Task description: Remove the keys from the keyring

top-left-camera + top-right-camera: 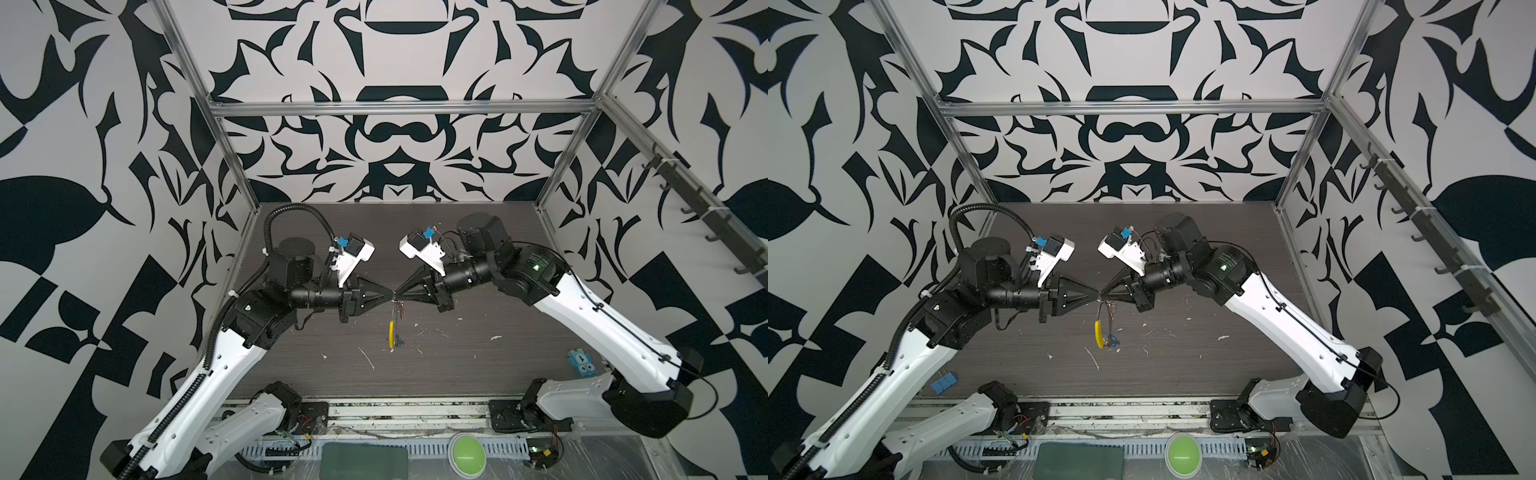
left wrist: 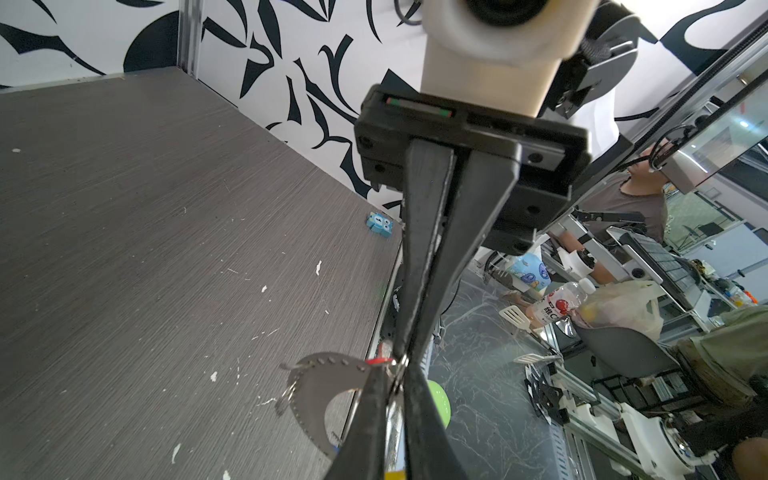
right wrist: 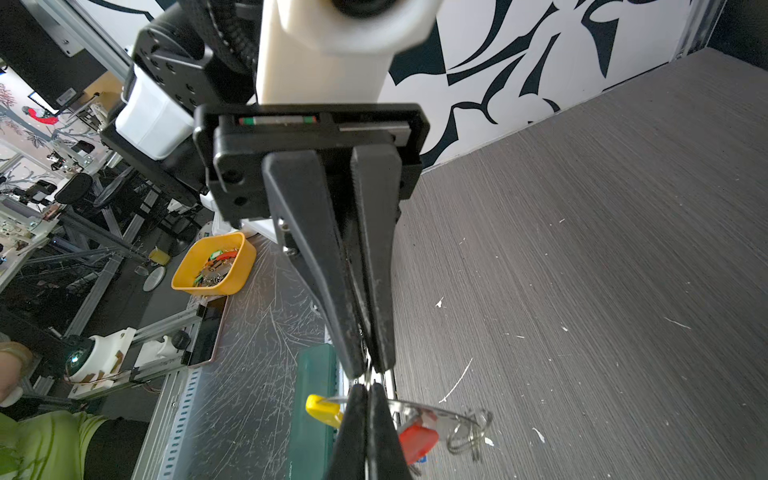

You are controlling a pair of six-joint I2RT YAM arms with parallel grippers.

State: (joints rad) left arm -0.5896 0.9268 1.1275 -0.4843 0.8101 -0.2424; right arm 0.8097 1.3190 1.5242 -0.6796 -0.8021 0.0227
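Observation:
My left gripper (image 1: 390, 296) and right gripper (image 1: 397, 294) meet tip to tip above the middle of the table. Both are shut on the top of the keyring (image 3: 440, 411), a thin grey curved band that hangs below them. Its yellow sleeve (image 1: 391, 331) hangs on the left side. In the right wrist view my right gripper (image 3: 365, 388) has its fingers pressed together on the band, between the yellow sleeve (image 3: 322, 408) and the red-headed key (image 3: 417, 442). The left gripper (image 2: 397, 370) pinches the ring just beside it. A blue-headed key (image 1: 1113, 341) dangles at the ring's lower end.
A light-blue block (image 1: 582, 361) lies near the table's right edge and blue clips (image 1: 944, 384) at the front left. Off the front edge are a dark green case (image 1: 365, 461), a green dome (image 1: 467, 455) and a yellow bin of keys (image 3: 214, 266).

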